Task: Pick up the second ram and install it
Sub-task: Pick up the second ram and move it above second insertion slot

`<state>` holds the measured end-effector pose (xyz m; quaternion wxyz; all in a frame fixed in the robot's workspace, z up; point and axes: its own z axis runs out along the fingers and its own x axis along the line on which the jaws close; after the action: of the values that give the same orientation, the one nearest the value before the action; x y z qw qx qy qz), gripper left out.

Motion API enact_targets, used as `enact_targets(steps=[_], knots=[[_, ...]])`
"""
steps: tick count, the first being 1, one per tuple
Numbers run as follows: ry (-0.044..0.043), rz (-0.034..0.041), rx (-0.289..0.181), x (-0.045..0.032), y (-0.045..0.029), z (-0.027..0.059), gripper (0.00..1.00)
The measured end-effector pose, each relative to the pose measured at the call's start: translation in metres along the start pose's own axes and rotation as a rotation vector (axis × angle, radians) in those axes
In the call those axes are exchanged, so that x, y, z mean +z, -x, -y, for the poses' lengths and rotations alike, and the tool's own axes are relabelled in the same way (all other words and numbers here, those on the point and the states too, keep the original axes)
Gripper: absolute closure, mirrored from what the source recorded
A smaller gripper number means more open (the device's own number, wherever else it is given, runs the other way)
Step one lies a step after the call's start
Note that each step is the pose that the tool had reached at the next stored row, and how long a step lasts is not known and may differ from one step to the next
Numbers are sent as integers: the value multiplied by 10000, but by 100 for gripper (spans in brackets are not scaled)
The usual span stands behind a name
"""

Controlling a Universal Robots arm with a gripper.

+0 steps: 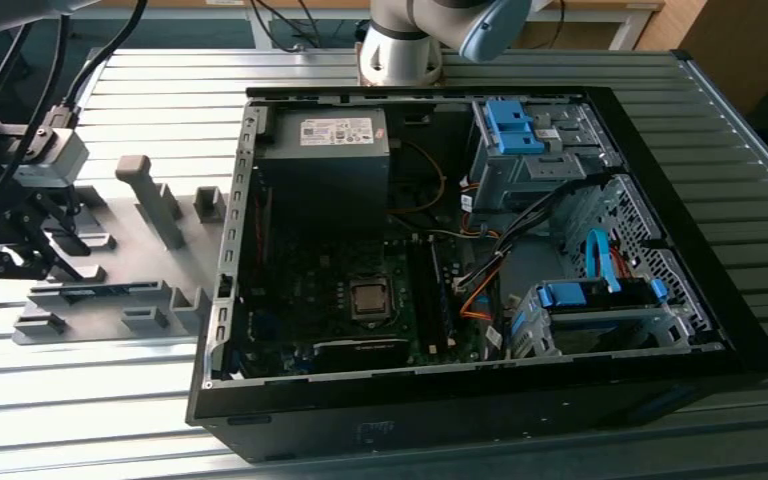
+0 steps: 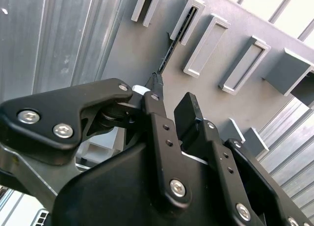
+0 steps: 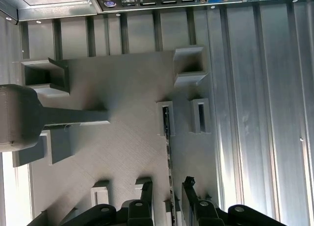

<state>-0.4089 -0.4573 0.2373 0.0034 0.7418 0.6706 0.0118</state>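
Observation:
The second ram (image 3: 169, 157) shows edge-on as a thin dark stick standing on the grey fixture plate (image 3: 122, 138), one end seated in a small slotted block (image 3: 165, 119). In the second wrist view the ram (image 2: 169, 49) runs from that block toward my fingers. My gripper (image 3: 167, 187) straddles the stick's near end with a finger on each side and a visible gap, so it stands open. The gripper (image 2: 169, 103) has one finger close against the stick's end. In the exterior view the gripper (image 1: 17, 255) hangs over the far left of the plate.
An open computer case (image 1: 491, 250) lies to the exterior view's right of the plate, with its motherboard, CPU socket (image 1: 368, 298) and long black slots (image 1: 431, 295). Several grey fixture blocks (image 1: 157, 200) rise from the plate. Cables (image 1: 51, 90) hang near the wrist.

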Motion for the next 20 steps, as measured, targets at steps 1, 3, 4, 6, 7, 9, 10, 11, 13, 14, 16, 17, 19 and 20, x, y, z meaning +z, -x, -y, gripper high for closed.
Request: enact_targets(steps=[1,3,4,6,7,9,10,11,13,14,16,17,19,20], knots=[[0,0,-1,0,0,0,63],[2,-1,-8,-22,0,0,63],[0,1,-8,-46,-1,-1,63],[1,0,-9,-95,-1,-2,63],[0,-1,-10,-115,-2,-2,63],[0,-1,-27,-135,-2,-3,63],[1,-3,-56,-137,-2,-3,63],[0,-5,-141,-137,-2,-3,63],[-4,-11,-475,-138,-3,-2,63],[-8,-14,-656,-138,-2,-2,63],[-13,-21,-1021,-138,-2,-3,63],[-16,-24,-1201,-138,-2,-3,63],[-21,-32,-1578,-138,-2,-3,63],[-23,-36,-1757,-137,-2,-3,63]])
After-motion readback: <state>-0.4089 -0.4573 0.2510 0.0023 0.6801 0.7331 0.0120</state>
